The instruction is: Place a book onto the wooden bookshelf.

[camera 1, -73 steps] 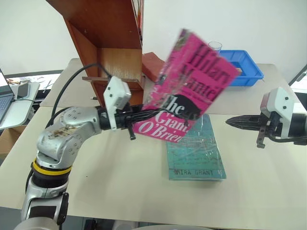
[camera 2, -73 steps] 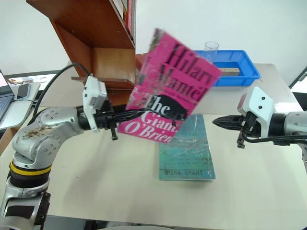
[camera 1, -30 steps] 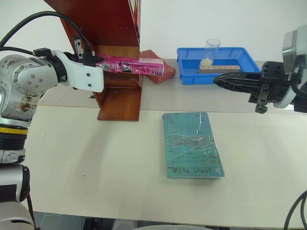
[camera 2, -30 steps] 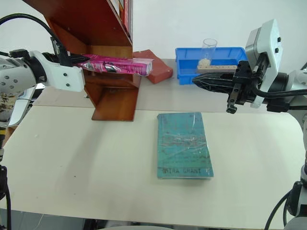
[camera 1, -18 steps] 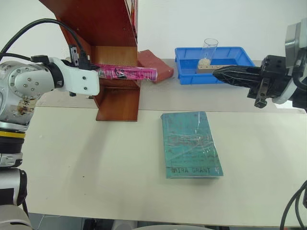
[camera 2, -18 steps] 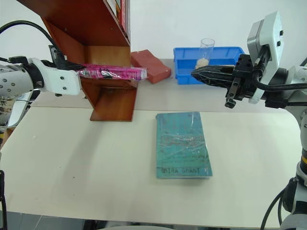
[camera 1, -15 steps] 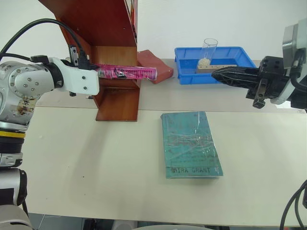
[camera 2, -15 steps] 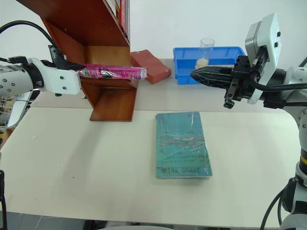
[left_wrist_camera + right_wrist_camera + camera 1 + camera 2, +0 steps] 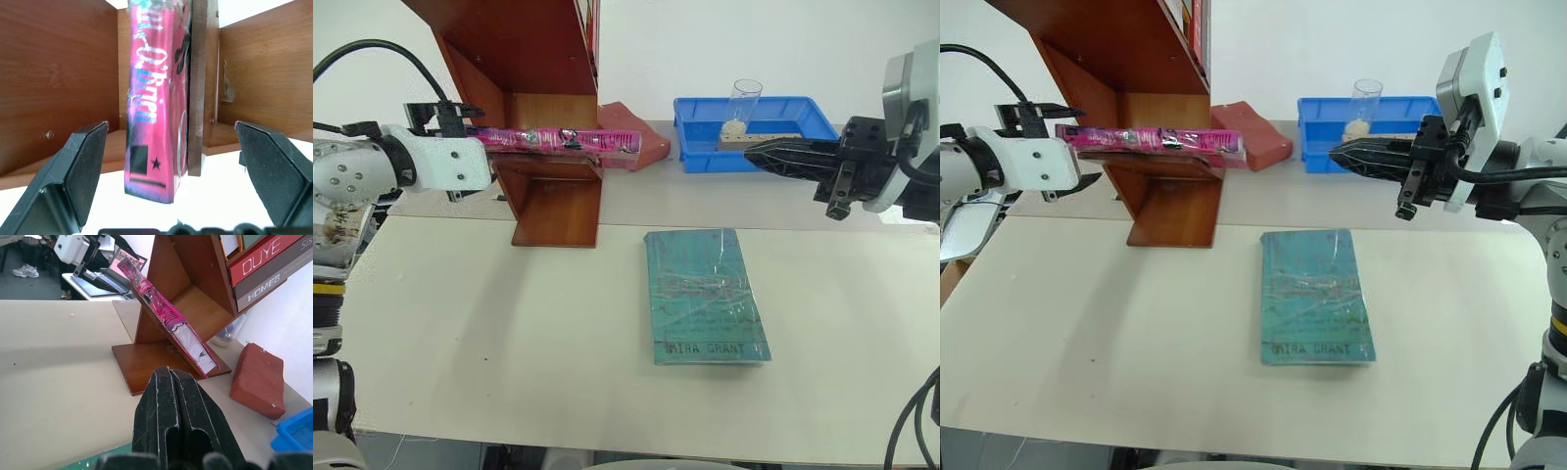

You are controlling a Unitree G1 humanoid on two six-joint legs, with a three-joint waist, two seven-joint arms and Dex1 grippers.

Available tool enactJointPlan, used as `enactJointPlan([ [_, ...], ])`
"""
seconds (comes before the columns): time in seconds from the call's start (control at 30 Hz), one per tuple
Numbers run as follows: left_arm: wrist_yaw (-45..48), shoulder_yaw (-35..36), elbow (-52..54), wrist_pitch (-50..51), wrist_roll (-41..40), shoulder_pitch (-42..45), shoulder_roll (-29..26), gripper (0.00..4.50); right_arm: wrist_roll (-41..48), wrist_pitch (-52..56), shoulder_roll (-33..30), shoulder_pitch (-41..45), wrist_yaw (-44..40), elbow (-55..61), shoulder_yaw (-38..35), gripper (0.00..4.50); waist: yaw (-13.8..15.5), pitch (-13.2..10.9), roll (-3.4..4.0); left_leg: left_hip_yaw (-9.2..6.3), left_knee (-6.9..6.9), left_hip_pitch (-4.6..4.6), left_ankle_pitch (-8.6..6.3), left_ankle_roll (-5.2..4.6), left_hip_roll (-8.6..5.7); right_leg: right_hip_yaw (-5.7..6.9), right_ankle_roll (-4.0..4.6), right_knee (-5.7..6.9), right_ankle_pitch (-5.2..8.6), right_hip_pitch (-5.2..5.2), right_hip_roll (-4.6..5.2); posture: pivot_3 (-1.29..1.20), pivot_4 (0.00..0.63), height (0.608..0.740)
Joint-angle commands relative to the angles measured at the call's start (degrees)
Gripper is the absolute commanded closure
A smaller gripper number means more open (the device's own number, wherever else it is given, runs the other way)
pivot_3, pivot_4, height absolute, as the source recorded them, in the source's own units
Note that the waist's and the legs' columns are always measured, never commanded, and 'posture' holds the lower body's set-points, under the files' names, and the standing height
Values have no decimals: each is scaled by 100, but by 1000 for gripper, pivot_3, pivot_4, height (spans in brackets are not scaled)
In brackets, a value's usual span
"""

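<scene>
The wooden bookshelf (image 9: pixel 543 108) carries the pink book (image 9: pixel 558 140) flat on its lower board, one end jutting past the shelf's side, while the blue plastic tray (image 9: pixel 759 132) holds a clear glass (image 9: pixel 742 106) and a wooden block. The left gripper (image 9: pixel 178 171) stands with fingers (image 9: pixel 80 171) wide apart on either side of the book's near end (neither touching it). The right gripper (image 9: pixel 759 155), fingers pressed together and holding nothing, hangs well apart in front of the tray.
</scene>
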State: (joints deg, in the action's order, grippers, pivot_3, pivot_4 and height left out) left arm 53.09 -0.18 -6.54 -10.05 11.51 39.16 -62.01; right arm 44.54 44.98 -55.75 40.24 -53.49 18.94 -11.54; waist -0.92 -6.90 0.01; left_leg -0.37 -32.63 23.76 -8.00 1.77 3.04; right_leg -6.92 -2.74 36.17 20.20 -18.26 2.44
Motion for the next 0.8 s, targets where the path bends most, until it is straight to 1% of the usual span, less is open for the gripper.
enactJointPlan([
  [0.03, 440, 557, 410, 351, -674, -308, -307, 78, -85, -211, -23, 165, -47, 4, -64, 4500, -5, 0, 0, 0, 0, -1, 0, 0, 2, 2, 0, 2, 0, -1, -1, 0, 150, 725],
  [0.1, 809, 1015, 749, 819, -1323, -737, -403, 78, -191, -293, -63, 119, -129, -41, -33, 4500, -19, 0, 0, 2, 2, -2, 0, 0, 4, 2, 1, 3, 0, -3, -1, 0, 150, 725],
  [0.13, 984, 1328, 955, 1388, -1805, -946, -392, 78, -284, -374, -103, 77, -196, -65, 2, 4500, -28, 0, 1, 5, 3, -3, 0, 0, 7, 3, 2, 4, 1, -4, 0, 0, 150, 725],
  [0.2, 1121, 1846, 1079, 2029, -2254, -1358, -408, 78, -527, -580, -198, -25, -355, -108, 96, 4500, -35, -1, -2, 9, 4, -4, 0, 0, 14, 8, 4, 5, 1, -6, -1, 0, 150, 725],
  [0.23, 1153, 2117, 1170, 2510, -2548, -1568, -363, 78, -651, -678, -247, -72, -427, -147, 150, 4500, -41, -1, -2, 11, 4, -6, 0, 0, 17, 9, 5, 6, 2, -7, -2, 0, 150, 725],
  [0.3, 1055, 2658, 1342, 3164, -2932, -2036, -163, 0, -811, -788, -359, -159, -605, -273, 216, 3895, -50, -2, -3, 17, 7, -18, -1, 0, 20, 9, 7, 3, 4, -7, -1, 0, 150, 725],
  [0.33, 924, 2868, 1433, 3670, -3086, -2277, -74, 0, -972, -948, -479, -251, -778, -339, 286, 3633, -41, -4, -5, 24, 8, -30, -2, -2, 23, 9, 9, 2, 6, -7, 1, 0, 150, 725],
  [0.37, 857, 3020, 1518, 3893, -3167, -2508, 11, 0, -1145, -1132, -613, -367, -972, -398, 349, 3197, -33, -5, -8, 26, 9, -44, -4, -3, 22, 10, 14, 1, 10, -6, 3, 0, 150, 725],
  [0.47, 621, 3356, 1836, 4177, -3270, -3079, 287, 0, -1779, -1926, -1089, -899, -1555, -637, 517, 2265, -4, -7, -15, 41, 11, -50, -4, -3, 36, 16, 13, -1, 16, -4, 3, 0, 150, 725],
  [0.53, 626, 3440, 1903, 4263, -3329, -3277, 289, 0, -2145, -2489, -1360, -1288, -1888, -826, 569, 1571, 9, -11, -34, 45, 11, -50, -4, -2, 40, 19, 21, -3, 13, -3, 3, 0, 150, 725],
  [0.6, 684, 3437, 1914, 4233, -3318, -3454, 239, 0, -2352, -2858, -1463, -1522, -2045, -1026, 546, 880, 5, -14, -40, 54, 10, -47, -4, -2, 55, 29, 27, -5, 11, -5, 2, 0, 150, 725],
  [0.67, 755, 3448, 1923, 4203, -3341, -3592, 233, 0, -2469, -3085, -1496, -1654, -2141, -1183, 502, 880, -9, -14, -36, 68, 10, -54, -4, -1, 60, 28, 32, -7, 10, -2, 6, 0, 150, 725],
  [0.8, 919, 3498, 2004, 4157, -3454, -3805, 235, 0, -2483, -3111, -1439, -1704, -2133, -1236, 387, 880, -31, -12, -26, 75, 25, -62, -5, -1, 67, 26, 46, -5, 11, -5, 3, 0, 150, 725],
])
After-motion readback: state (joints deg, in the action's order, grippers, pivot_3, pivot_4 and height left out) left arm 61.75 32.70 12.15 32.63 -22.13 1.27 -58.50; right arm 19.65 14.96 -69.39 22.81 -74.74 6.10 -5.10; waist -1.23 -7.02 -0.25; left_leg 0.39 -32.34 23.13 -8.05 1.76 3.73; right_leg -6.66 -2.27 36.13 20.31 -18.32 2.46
